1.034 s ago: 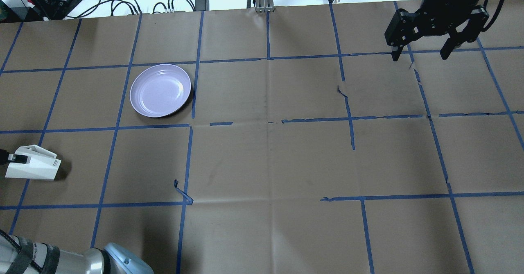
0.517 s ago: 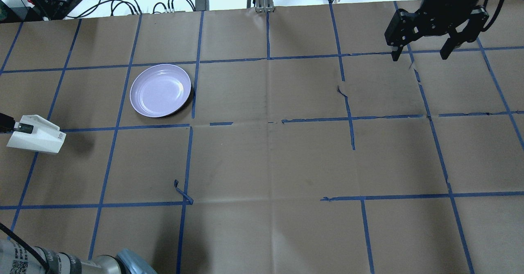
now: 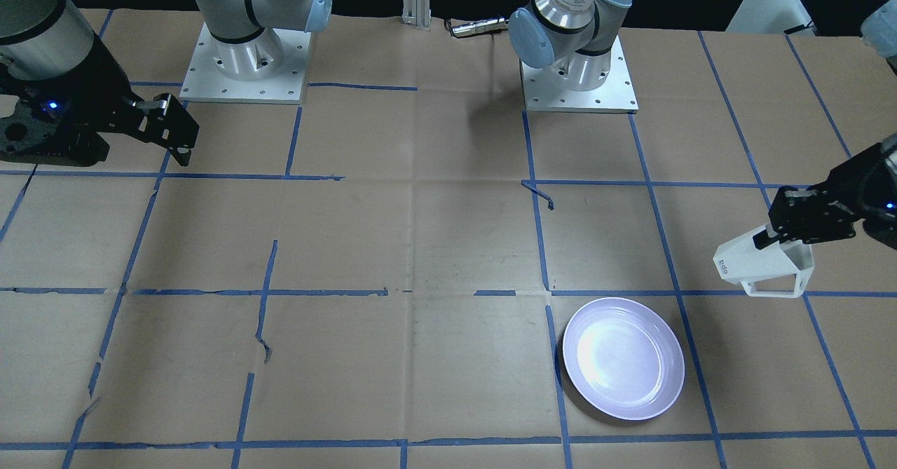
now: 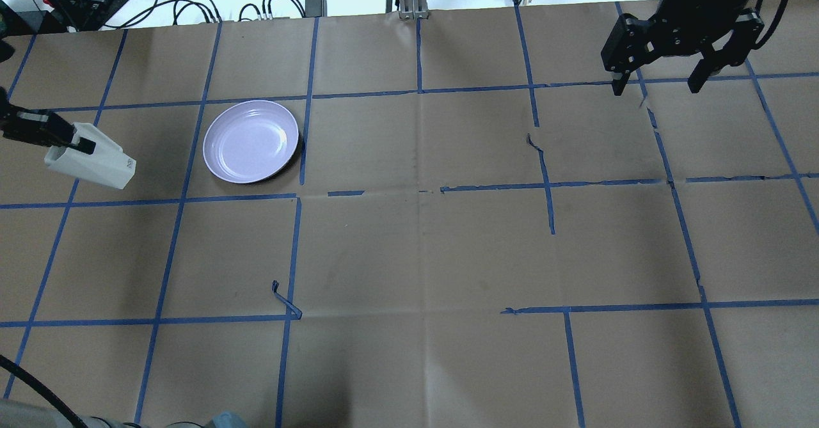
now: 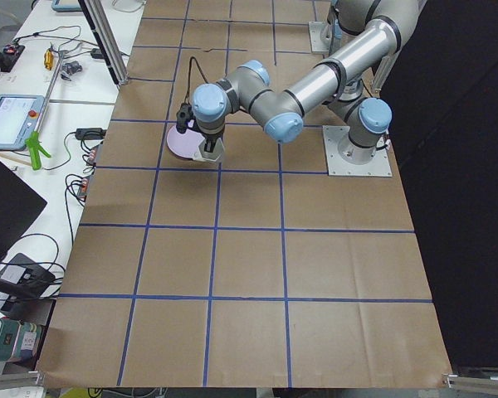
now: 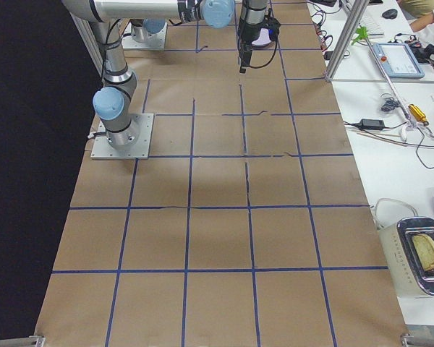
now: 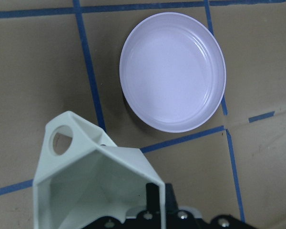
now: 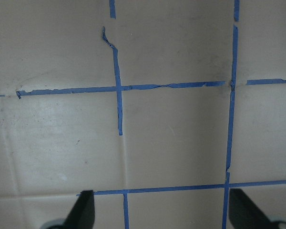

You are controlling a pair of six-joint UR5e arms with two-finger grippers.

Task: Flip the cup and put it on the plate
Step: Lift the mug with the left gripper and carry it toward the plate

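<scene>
- While we looked down from overhead, the left end effector [image 4: 64,141] was clamped on the rim wall of the cup [image 4: 96,166], with one finger inside its mouth.
- We saw the cup held on its side, tilted and off the worktop [image 4: 416,255]. Its open mouth faced the wrist and its narrow base pointed roughly toward the plate [image 4: 251,141].
- We found the cup near the plate but apart from it, out past the plate's rim on the robot's left. The plate lay flat on the worktop.
- We noted the right end effector [image 4: 655,88] hanging with its jaws spread wide, gripping nothing, well apart from both things.
</scene>
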